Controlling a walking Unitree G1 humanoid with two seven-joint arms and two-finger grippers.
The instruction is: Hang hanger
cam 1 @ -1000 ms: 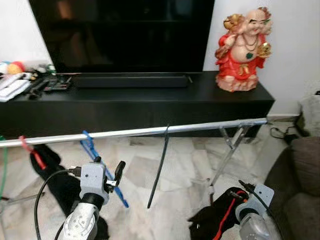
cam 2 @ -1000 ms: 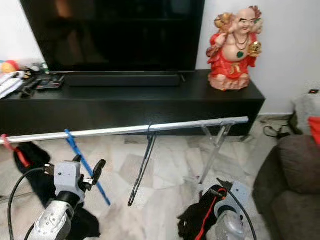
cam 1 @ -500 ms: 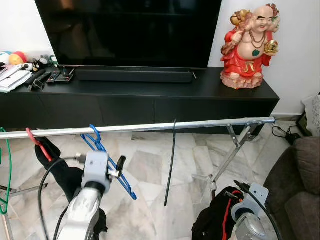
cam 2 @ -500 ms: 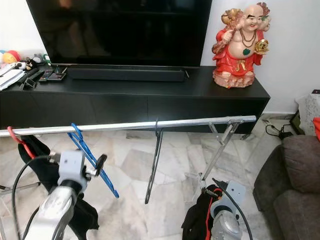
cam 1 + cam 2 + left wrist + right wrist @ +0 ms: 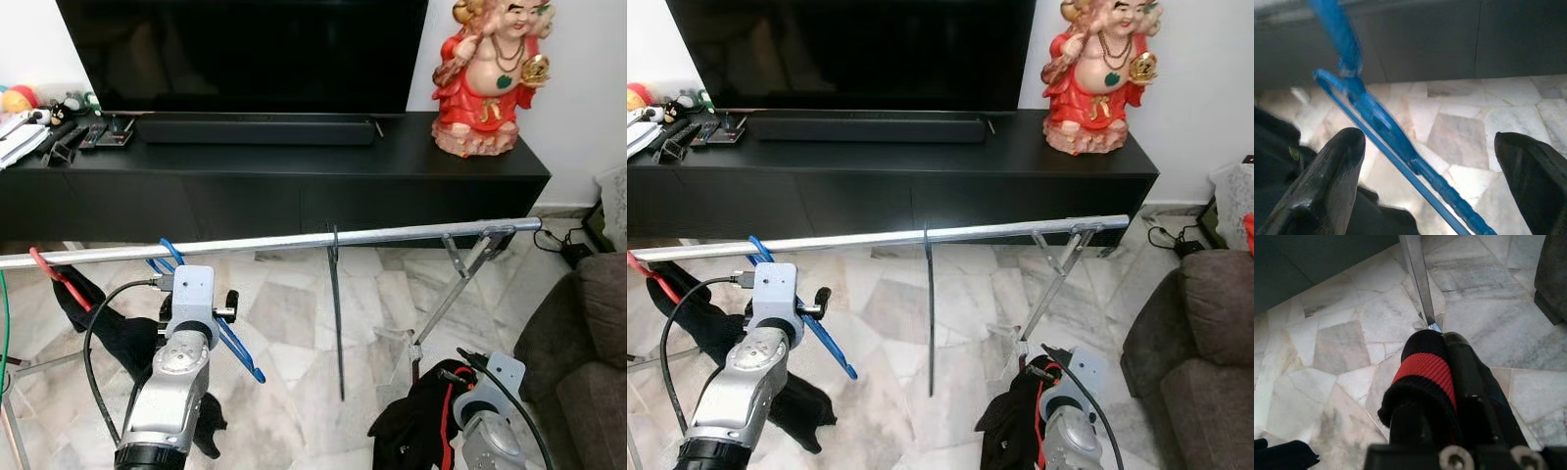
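1. The blue hanger (image 5: 211,323) hung by its hook on the silver rail (image 5: 392,236), left of the black hanger (image 5: 337,313), so the hanging looked done.
2. The left gripper (image 5: 1430,166) stood just in front of it with its fingers (image 5: 1334,171) spread wide, the hanger's bar between them but untouched.
3. The right gripper (image 5: 1449,377) was low by the rack's leg (image 5: 1418,279), clamped on a black-and-red garment (image 5: 1425,372).

Silver arms (image 5: 162,392); blk cables, fingers (image 5: 1327,181)
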